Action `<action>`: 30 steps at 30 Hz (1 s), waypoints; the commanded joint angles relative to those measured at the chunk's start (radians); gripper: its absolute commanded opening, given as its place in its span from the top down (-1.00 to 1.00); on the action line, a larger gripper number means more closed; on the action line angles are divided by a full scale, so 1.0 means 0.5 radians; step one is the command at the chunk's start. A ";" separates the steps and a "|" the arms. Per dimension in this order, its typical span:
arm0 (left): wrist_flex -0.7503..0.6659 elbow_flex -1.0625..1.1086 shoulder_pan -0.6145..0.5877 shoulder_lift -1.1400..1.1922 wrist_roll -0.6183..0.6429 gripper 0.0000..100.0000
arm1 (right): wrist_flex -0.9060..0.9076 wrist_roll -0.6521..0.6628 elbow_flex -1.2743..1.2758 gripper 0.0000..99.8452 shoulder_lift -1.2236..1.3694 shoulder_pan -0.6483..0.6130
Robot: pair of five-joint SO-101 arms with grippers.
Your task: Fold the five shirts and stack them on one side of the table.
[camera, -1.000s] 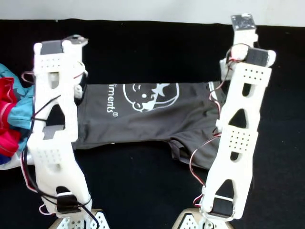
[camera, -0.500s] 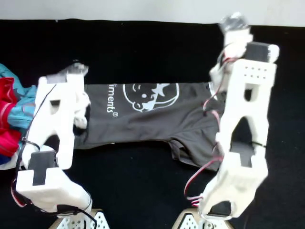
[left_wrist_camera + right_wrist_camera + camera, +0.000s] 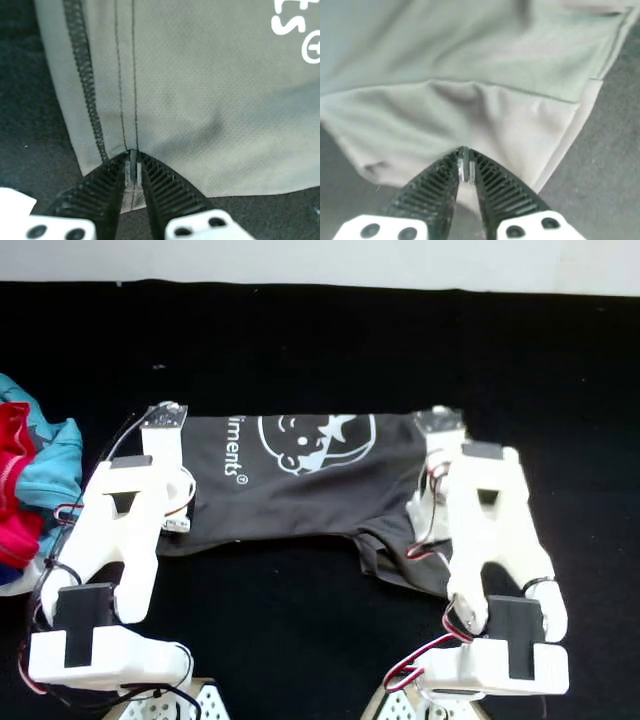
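Observation:
A dark grey shirt (image 3: 300,485) with a white print lies spread flat in the middle of the black table. My left gripper (image 3: 133,167) is shut, its tips down on the stitched hem (image 3: 125,100) at the shirt's left edge, under the left arm (image 3: 125,515). My right gripper (image 3: 465,164) is also shut, its tips resting on a pale fold of fabric (image 3: 445,115) at the shirt's right end, beneath the right arm (image 3: 480,510). I cannot tell whether either one pinches cloth. A bunched sleeve (image 3: 395,560) sticks out toward the front.
A heap of red and teal shirts (image 3: 30,480) lies at the table's left edge. Bare black tabletop (image 3: 320,350) stretches behind the grey shirt up to the white far wall, and more lies to the right (image 3: 590,460).
Both arms have folded back and down from a raised, far-reaching pose, bringing the grippers low over the shirt's two ends. The shirt itself has not moved.

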 commanded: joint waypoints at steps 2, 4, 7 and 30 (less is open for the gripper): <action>-0.095 0.002 -0.084 -0.023 0.046 0.98 | -0.247 0.215 0.051 0.99 0.078 0.259; -0.126 -0.005 -0.133 -0.029 0.169 0.98 | -0.290 0.298 0.014 0.99 0.121 0.376; -0.163 0.017 -0.155 -0.078 0.227 0.98 | -0.281 0.322 -0.091 0.99 0.118 0.508; -0.307 0.127 -0.087 -0.115 0.221 0.98 | 0.232 0.157 0.078 0.99 -0.256 -0.149</action>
